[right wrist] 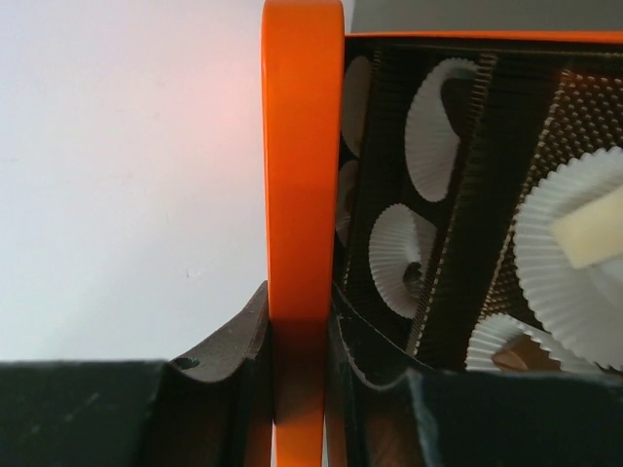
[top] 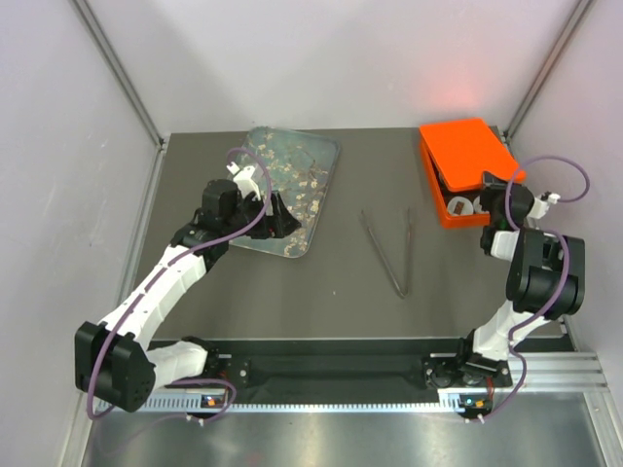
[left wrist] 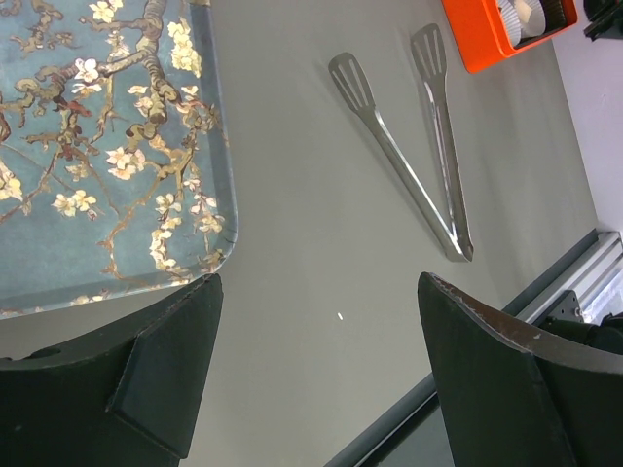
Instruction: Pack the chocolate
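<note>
The orange box [top: 465, 165] stands at the back right, its lid lying over most of it. My right gripper [top: 492, 202] is shut on the edge of the box's orange lid, one finger on each face. Inside are white fluted paper cups [right wrist: 404, 258] in a dark ribbed liner. One cup holds a pale cream lump [right wrist: 584, 238]. A brown lump of chocolate [right wrist: 506, 358] peeks from a cup at the bottom edge. My left gripper [top: 277, 214] is open and empty over the near edge of the blossom-patterned tray [top: 302, 170]; in the left wrist view [left wrist: 321, 282] bare table lies between the fingers.
Thin metal tongs [top: 389, 248] lie on the table between the tray and the box, also in the left wrist view [left wrist: 419, 165]. The tray [left wrist: 97, 146] shows no lumps in the part I see. The cell's walls stand close on both sides.
</note>
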Tool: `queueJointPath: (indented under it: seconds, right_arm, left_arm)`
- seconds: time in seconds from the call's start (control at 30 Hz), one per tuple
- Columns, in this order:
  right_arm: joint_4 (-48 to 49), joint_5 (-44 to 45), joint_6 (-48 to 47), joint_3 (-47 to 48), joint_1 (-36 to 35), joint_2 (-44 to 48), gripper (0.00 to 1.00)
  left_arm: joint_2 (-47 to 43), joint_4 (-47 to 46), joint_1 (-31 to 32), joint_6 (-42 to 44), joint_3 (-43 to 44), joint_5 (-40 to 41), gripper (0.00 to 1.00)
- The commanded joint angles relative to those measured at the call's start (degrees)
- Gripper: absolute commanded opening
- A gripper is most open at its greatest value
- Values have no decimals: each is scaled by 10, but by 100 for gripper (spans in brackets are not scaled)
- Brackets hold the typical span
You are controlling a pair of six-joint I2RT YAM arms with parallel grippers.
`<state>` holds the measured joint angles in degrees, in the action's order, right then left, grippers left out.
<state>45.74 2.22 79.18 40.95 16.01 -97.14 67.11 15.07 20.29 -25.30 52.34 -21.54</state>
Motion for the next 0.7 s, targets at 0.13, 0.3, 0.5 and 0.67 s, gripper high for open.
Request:
queueJointPath:
  seconds: [0.13,0.3,0.5,0.67]
  right_arm:
    - [66,27,16,-14,9,39,0]
    - [70,32,21,-39,10,49,0]
    - [83,35,27,-70,11,60,0]
    - [80,34,27,-90,16,71,3]
  left_arm:
    - [-16,-17,0,12,0,3,86]
    - [-19,-17,0,12,-1,2,86]
    - [-23,-17,0,12,-3,1,86]
    - [-27,-18,0,12,-5,3,86]
